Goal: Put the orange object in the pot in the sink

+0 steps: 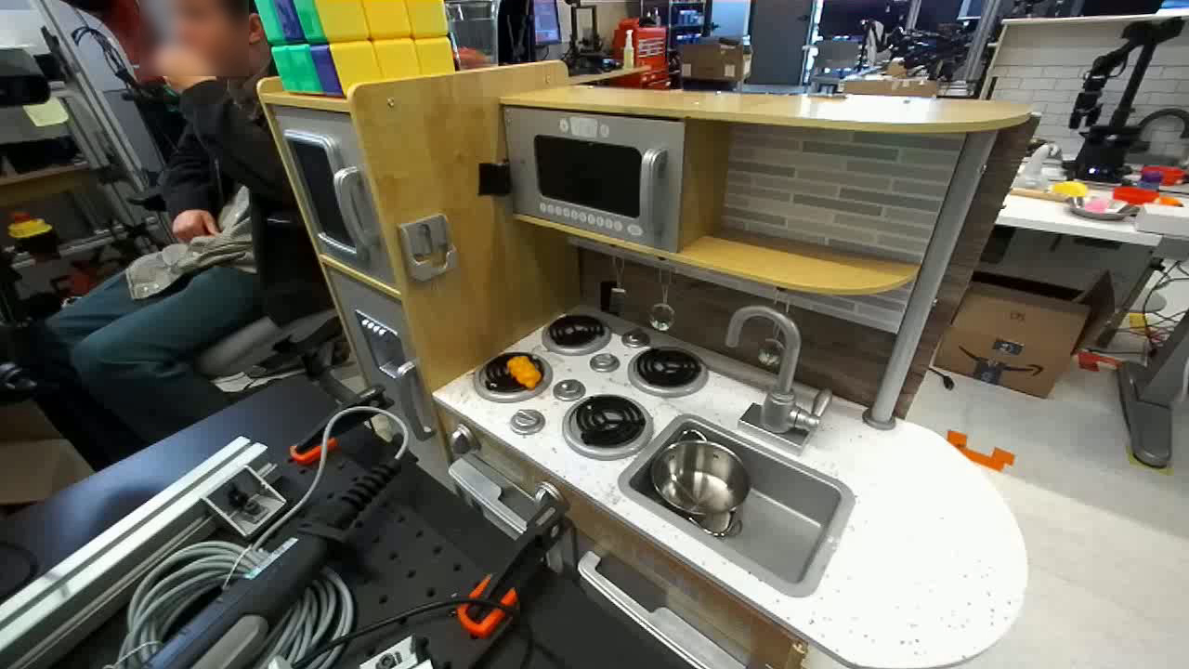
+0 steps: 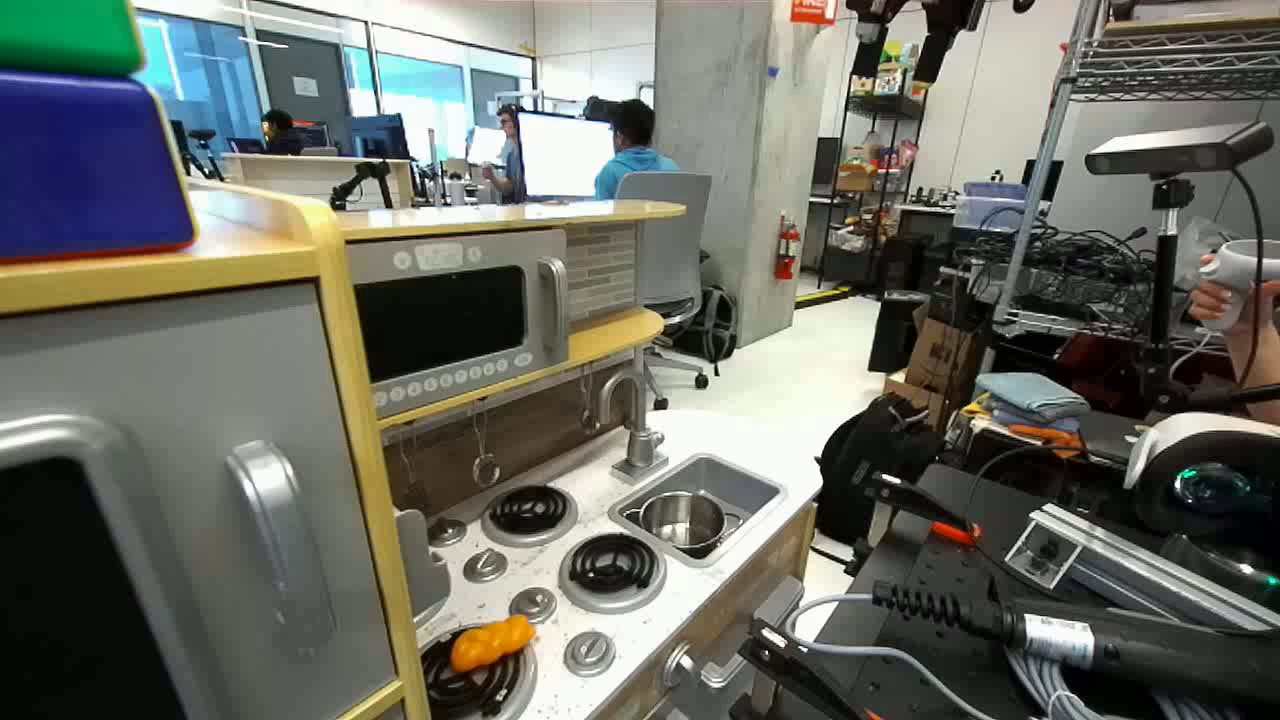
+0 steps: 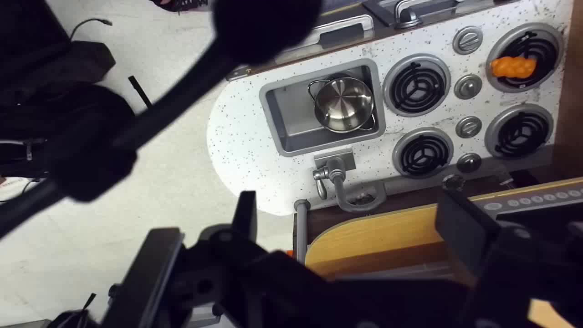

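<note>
The orange object [image 1: 525,372] [image 2: 490,643] [image 3: 513,67] is small and lumpy. It lies on a black stove burner beside the tall cabinet in both exterior views. The shiny silver pot [image 1: 701,476] [image 2: 683,520] [image 3: 344,105] has two handles and stands inside the grey sink [image 1: 790,525] [image 2: 735,485] [image 3: 298,111], at the end near the burners. Its visible inside holds nothing. My gripper [image 3: 353,212] is open and empty, its fingers wide apart, high above the countertop in the wrist view. Dark prongs at the top edge of an exterior view [image 2: 905,40] look like its fingers.
A curved faucet [image 1: 785,362] [image 3: 339,177] rises behind the sink. A toy microwave [image 1: 594,181] and wooden shelf [image 1: 808,265] [image 3: 382,230] overhang the counter's back. A tall cabinet [image 1: 455,204] stands beside the burners. A black table [image 1: 409,548] with cables is in front.
</note>
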`<state>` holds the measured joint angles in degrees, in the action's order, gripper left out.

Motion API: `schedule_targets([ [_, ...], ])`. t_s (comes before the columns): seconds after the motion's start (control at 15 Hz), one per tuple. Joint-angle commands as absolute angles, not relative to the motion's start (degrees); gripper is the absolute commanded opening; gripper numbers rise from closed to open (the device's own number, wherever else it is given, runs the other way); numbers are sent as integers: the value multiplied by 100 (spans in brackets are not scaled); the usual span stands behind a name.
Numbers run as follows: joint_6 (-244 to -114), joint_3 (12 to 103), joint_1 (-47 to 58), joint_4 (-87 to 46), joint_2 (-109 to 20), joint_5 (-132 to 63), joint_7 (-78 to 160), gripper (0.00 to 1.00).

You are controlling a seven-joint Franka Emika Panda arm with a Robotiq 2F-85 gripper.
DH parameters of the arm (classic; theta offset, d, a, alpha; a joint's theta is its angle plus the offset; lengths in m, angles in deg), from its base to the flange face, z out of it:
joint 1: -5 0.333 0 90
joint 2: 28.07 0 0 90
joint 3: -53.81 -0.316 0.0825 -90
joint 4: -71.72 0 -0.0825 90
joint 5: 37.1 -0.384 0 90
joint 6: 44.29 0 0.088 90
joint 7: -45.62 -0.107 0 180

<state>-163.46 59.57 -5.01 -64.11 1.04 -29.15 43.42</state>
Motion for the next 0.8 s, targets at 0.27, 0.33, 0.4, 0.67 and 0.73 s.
schedule_targets([
  [0.27,-16335,5974,-482,-6398,103,-2906,4336,100],
  [0.33,-16038,6154,-322,-6415,148,-2891,5151,100],
  [0.4,-16241,6269,-276,-6522,175,-2938,5472,100],
  [0.67,-16355,6595,-134,-6966,451,-2924,6858,100],
  [0.73,-16322,6668,-83,-7021,466,-2943,7180,100],
])
